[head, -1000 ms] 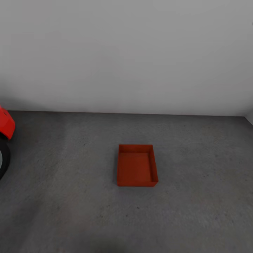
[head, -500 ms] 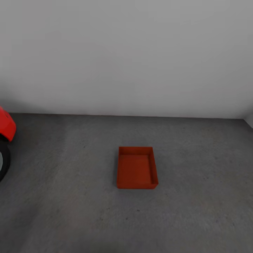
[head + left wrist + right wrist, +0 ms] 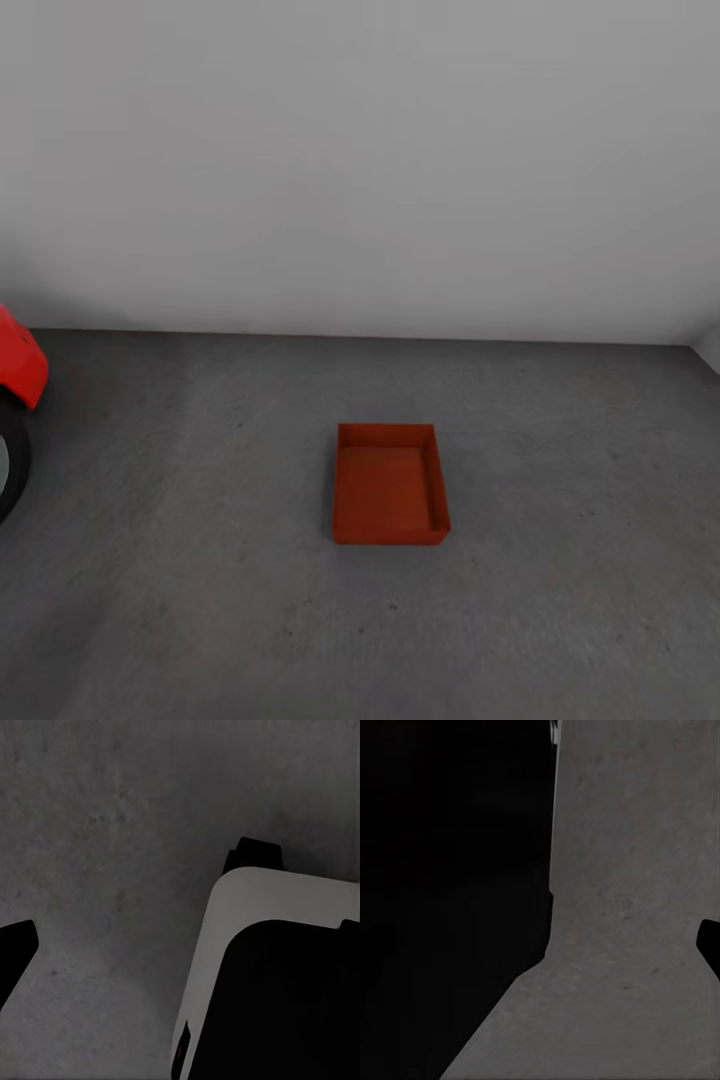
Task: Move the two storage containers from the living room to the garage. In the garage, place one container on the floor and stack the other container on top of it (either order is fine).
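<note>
One storage container (image 3: 389,484) sits open side up on the garage's grey concrete floor (image 3: 560,560), well out from the pale wall (image 3: 360,160), with the red car (image 3: 18,360) off at the left edge. Can't tell either tool's state from the wrist views.

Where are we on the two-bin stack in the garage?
Done: one storage container sits open side up on the concrete floor, well away from the red car and the grey wall. In hand: nothing seen being carried. Left: the second bin must come here and go on top of this one.
</note>
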Tool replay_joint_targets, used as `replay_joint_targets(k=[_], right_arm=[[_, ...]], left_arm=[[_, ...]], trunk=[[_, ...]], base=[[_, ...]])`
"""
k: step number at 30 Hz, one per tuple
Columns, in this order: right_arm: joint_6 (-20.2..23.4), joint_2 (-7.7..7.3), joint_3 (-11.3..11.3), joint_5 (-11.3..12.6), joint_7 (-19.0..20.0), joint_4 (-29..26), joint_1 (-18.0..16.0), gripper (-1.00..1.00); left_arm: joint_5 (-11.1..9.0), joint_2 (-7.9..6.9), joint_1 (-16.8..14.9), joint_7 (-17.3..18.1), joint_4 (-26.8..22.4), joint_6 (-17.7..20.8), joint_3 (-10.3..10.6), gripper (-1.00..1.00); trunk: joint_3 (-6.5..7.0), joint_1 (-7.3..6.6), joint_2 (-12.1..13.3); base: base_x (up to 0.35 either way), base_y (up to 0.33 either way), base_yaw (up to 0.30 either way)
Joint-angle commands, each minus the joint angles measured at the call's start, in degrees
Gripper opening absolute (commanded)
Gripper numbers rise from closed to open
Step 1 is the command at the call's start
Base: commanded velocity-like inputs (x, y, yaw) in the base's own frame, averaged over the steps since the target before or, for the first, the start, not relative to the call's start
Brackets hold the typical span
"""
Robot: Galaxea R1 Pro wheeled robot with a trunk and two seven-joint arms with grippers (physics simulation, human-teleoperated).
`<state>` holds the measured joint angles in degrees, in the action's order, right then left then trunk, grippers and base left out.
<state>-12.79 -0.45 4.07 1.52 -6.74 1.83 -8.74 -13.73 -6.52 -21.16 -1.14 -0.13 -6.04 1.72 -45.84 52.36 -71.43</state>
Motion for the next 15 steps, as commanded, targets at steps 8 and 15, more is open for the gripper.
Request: replay_joint_targets(k=[8,15], right_arm=[[-0.3,0.02,0.4,0.1,-0.2,0.2,0.0,1.00],[-0.1,0.09,0.5,0.0,-0.2,0.2,0.6,1.00]], left_arm=[[-0.3,0.00,0.0,-0.1,0.0,-0.2,0.2,1.00],[-0.3,0.00,0.0,-0.1,0.0,-0.2,0.2,1.00]], trunk=[[0.70,0.00,0.0],[1.34,0.00,0.0]], base=[[0.000,0.000,0.000],[0.000,0.000,0.000]])
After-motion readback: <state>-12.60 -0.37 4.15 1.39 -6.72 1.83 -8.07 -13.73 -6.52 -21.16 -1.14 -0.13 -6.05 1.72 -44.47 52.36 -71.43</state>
